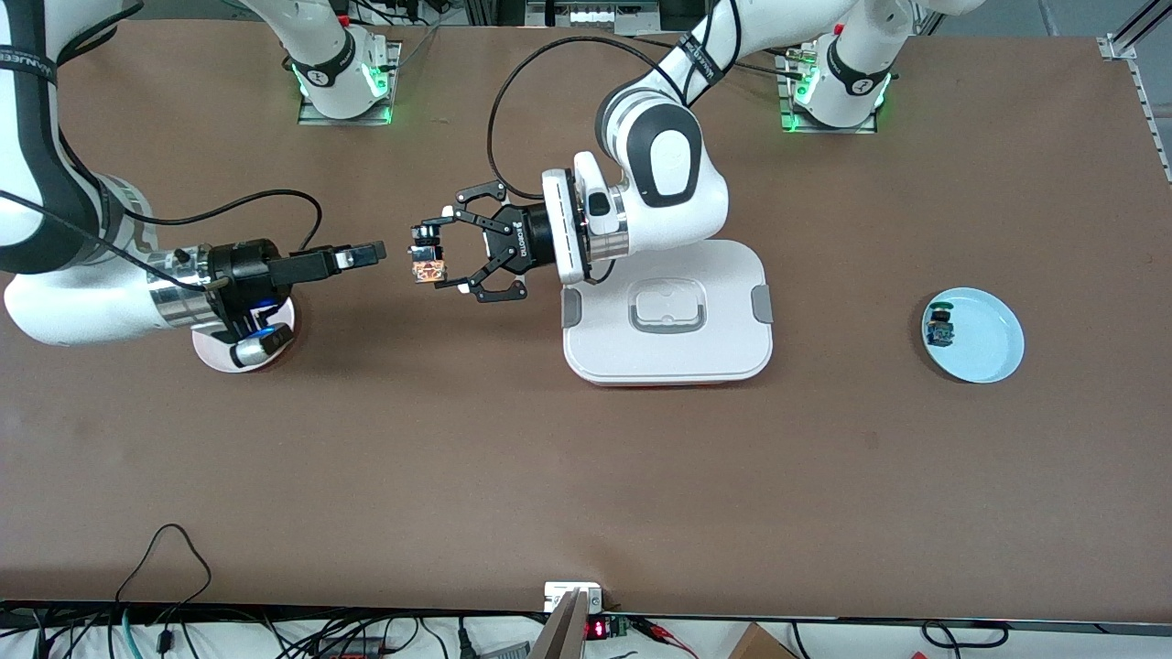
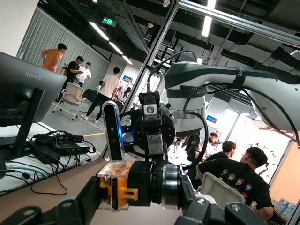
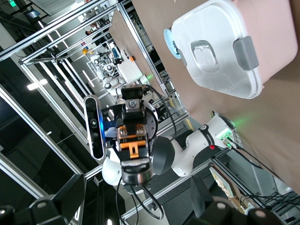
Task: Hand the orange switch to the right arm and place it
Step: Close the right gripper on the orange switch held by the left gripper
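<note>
The left arm's wide black open-linkage pincer (image 1: 438, 265) is up in the air over the bare brown counter (image 1: 586, 476), turned sideways toward the right arm's end, its fingers clamped on the tiny black-bodied push-button switch with an orange block (image 1: 427, 269). In the left wrist view the orange switch (image 2: 123, 186) sits between the linkage fingers (image 2: 79, 206), its orange block and dark round cap both showing. The right arm's slim black pincer (image 1: 366, 253), with straight narrow fingers, points straight at the switch from just beside it, apart from it, over the counter near a small round white dish (image 1: 240, 346) that lies under its wrist; whether its fingers are parted I cannot tell. A white rectangular lidded plastic box with grey clips (image 1: 668, 316) rests on the counter below the left arm's wrist. Toward the left arm's end lies a pale blue round plate (image 1: 984, 339) carrying a similar small switch with a blue block (image 1: 938, 326).
</note>
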### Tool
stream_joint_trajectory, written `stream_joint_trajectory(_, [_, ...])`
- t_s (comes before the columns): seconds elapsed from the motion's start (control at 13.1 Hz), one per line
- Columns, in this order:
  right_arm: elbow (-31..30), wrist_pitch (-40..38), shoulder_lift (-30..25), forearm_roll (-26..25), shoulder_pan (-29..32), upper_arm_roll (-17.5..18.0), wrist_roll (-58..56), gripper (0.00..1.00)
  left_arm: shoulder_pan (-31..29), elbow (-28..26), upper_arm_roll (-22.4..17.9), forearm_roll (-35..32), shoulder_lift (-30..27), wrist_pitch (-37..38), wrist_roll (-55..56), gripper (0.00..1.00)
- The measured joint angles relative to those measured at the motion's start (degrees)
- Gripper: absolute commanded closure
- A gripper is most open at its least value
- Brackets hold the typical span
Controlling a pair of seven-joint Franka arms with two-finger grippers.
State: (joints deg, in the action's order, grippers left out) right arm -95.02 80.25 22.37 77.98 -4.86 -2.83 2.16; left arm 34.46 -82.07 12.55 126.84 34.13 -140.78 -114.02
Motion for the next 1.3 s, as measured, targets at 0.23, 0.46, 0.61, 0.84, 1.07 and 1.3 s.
stream_joint_trajectory(0.23, [-0.02,0.05,1.21,2.36,-1.71,0.06,0.00,0.00,0.00,0.01,0.00,0.00,0.00,0.00,0.00,1.00])
stream_joint_trajectory(0.46, [-0.02,0.14,1.45,2.89,-3.25,0.07,0.00,0.01,0.03,0.01,0.01,0.00,-0.01,0.00,0.00,1.00])
stream_joint_trajectory(0.61, [-0.02,0.31,1.45,2.91,-3.85,0.07,0.00,0.02,0.03,0.02,0.00,0.00,-0.02,0.00,0.00,1.00])
stream_joint_trajectory(0.84, [-0.02,0.62,1.64,2.92,-4.21,0.07,0.01,0.09,0.03,0.02,0.01,0.00,-0.02,0.00,0.00,1.00])
stream_joint_trajectory(1.07, [-0.02,0.62,2.57,3.77,-4.25,0.07,0.00,0.09,0.03,0.02,0.00,0.00,-0.02,0.00,0.00,1.00])
stream_joint_trajectory(1.3, [-0.02,0.62,3.45,4.98,-4.25,0.06,-0.01,0.20,0.03,0.02,0.00,0.00,-0.02,0.00,0.00,1.00])
